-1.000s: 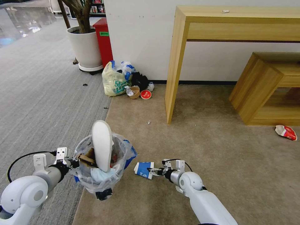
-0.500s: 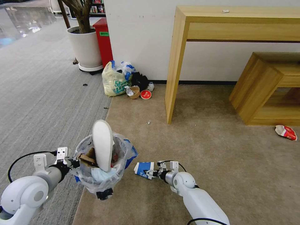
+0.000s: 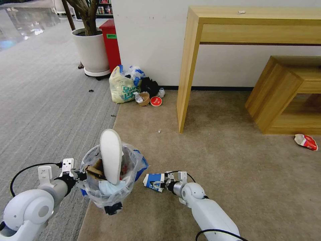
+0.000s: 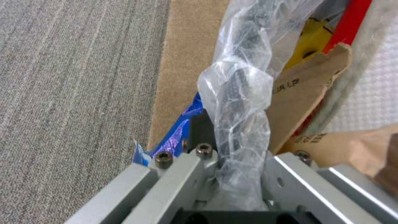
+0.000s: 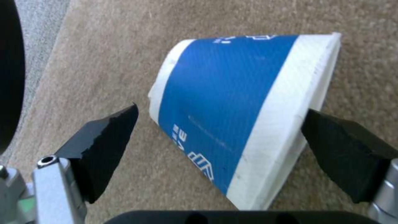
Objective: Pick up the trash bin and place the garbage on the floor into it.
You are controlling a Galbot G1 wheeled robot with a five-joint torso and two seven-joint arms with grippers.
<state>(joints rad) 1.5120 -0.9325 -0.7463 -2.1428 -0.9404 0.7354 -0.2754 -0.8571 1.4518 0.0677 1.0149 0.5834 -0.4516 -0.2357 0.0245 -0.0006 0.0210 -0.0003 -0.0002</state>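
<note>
The trash bin (image 3: 110, 187) has its blue body mostly hidden under the crinkled liner, the white foam insole (image 3: 111, 155) has its lower end buried among cardboard, and the blue-white cup (image 3: 153, 181) has its open end hidden behind the right gripper (image 3: 163, 184).

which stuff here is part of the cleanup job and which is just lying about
Part of the job:
- trash bin, held up by the left gripper
- blue-white cup on the beige carpet, between the open right gripper fingers
- red wrapper

Just lying about:
- yellowish tied bag
- plant pot
- wooden table
</note>
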